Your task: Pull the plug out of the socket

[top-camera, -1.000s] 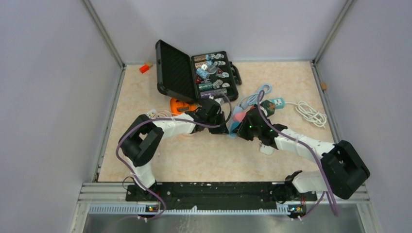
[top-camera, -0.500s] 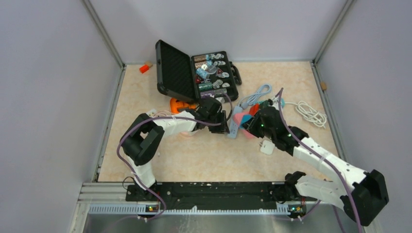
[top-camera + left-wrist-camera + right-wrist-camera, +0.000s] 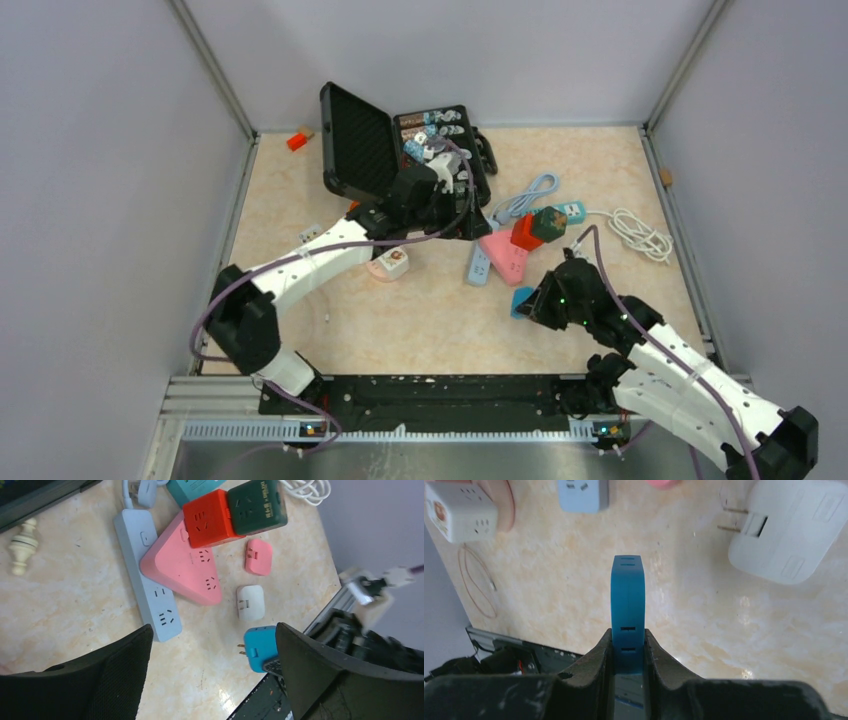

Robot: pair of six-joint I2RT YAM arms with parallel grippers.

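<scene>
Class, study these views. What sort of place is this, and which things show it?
Probably a robot lab test cell: grey walls box in a table, a left arm and right arm are bolted to a rail, and power strips lie scattered.

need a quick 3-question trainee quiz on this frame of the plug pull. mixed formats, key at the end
1. Pick one. The right gripper is:
A. open and empty
B. shut on the blue plug
C. out of every view

2. True or false: the blue plug is clear of the pale blue power strip, with bare table between them.

3. Fill in the blank: the left gripper hangs above the sockets with its jaws ____.

Key: 1 B; 2 true; 3 open.
</scene>
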